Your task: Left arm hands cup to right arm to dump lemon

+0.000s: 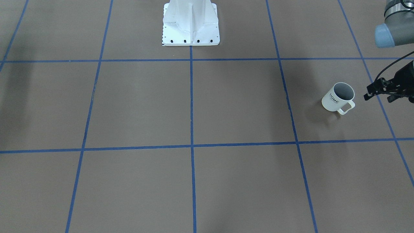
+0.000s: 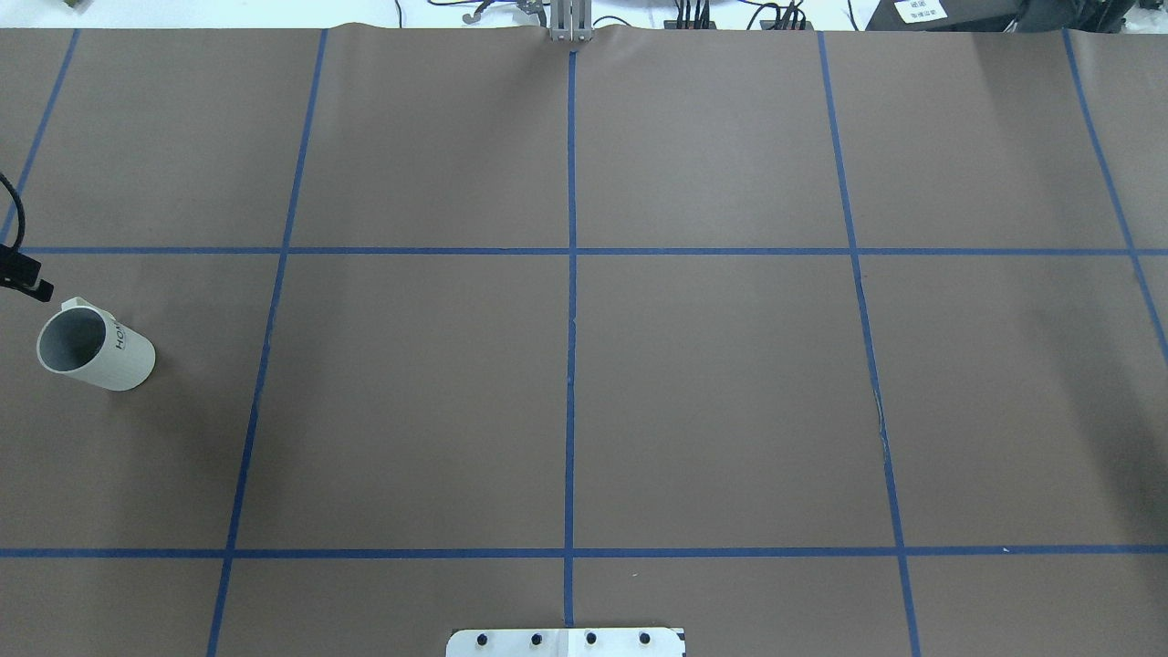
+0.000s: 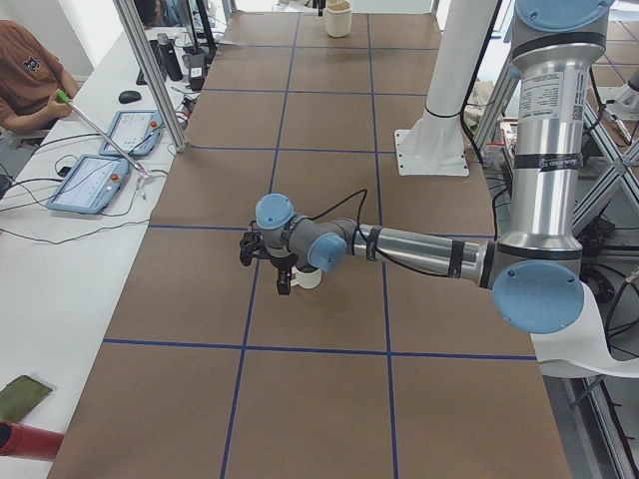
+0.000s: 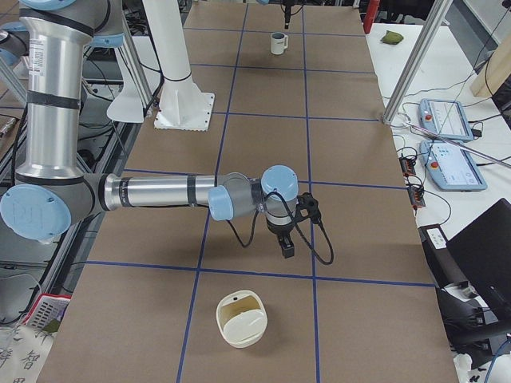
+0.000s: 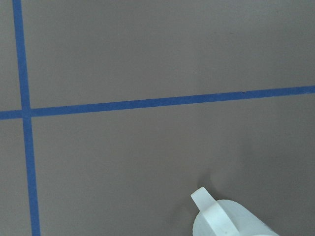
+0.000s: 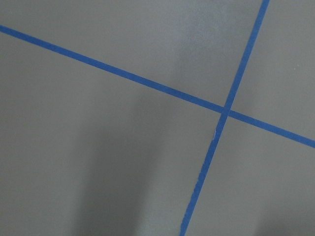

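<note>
The cream-white cup (image 1: pixel 339 98) with "HOME" lettering stands upright on the brown table near my left end; it also shows in the overhead view (image 2: pixel 91 351), and in the left wrist view (image 5: pixel 224 219) at the bottom edge. Its inside looks grey; no lemon shows in any view. My left gripper (image 1: pixel 367 92) hovers just beside the cup on its handle side, not touching it, with its jaws apart. My right gripper (image 4: pixel 286 243) points down over bare table far from the cup. I cannot tell whether it is open or shut.
The white robot pedestal (image 1: pixel 190 22) stands at the table's robot-side edge. A cream bowl-like container (image 4: pixel 242 319) sits at the table's right end. Blue tape lines grid the brown paper. An operator (image 3: pixel 25 75) and tablets (image 3: pixel 90 185) are beside the table.
</note>
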`<control>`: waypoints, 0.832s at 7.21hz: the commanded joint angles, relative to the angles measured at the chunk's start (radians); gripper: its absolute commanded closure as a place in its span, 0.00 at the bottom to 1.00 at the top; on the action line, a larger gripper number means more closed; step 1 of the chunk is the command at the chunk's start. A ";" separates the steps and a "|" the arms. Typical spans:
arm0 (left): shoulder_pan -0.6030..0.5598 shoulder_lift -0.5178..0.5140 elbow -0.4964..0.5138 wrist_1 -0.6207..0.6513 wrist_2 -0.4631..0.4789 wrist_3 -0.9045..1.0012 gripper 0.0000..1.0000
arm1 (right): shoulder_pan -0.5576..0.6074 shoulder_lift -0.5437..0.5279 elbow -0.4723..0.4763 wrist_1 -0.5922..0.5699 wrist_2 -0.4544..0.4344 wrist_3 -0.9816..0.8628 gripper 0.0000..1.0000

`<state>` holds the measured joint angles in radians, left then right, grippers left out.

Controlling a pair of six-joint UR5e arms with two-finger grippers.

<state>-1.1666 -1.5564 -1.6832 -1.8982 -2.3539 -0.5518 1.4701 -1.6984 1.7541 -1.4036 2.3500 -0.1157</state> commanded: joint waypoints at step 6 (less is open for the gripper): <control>0.093 0.102 -0.081 -0.013 0.061 -0.022 0.00 | -0.002 0.023 -0.050 0.000 0.000 0.002 0.00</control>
<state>-1.0953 -1.4467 -1.7916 -1.9119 -2.3049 -0.5719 1.4683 -1.6798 1.7113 -1.4036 2.3496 -0.1137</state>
